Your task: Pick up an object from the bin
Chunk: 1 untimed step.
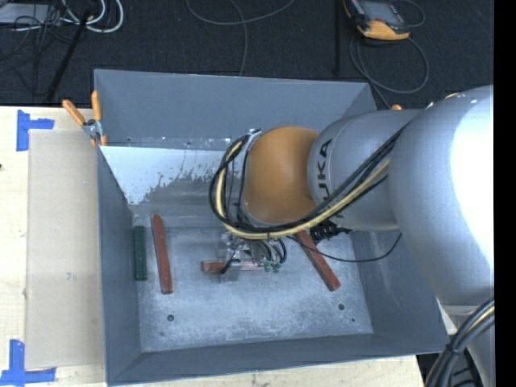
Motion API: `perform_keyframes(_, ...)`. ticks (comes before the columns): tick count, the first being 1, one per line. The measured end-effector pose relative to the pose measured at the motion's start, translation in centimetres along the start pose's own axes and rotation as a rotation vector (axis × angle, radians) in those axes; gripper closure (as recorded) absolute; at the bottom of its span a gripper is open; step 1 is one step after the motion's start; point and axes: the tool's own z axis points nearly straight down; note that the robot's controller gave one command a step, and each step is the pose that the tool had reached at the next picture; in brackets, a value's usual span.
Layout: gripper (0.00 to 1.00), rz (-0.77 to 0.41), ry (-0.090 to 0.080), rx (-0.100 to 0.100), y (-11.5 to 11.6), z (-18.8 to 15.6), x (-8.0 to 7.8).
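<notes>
We cannot tell how open our gripper point(244, 262) is; a short red-brown stick point(214, 267) lies crosswise just beside it, view-left.

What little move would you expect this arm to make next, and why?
Probably a short lift straight up. The gripper is low over the bin floor near the middle, beside a small reddish-brown piece; rising would show whether it has that piece. The green stick and brown stick at the view's left lie close together.
</notes>
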Motion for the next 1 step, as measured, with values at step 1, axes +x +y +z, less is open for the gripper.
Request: perform_keyframes(1,1.0,-0.31,-0.008,0.002,-4.91,-14.0,0.23)
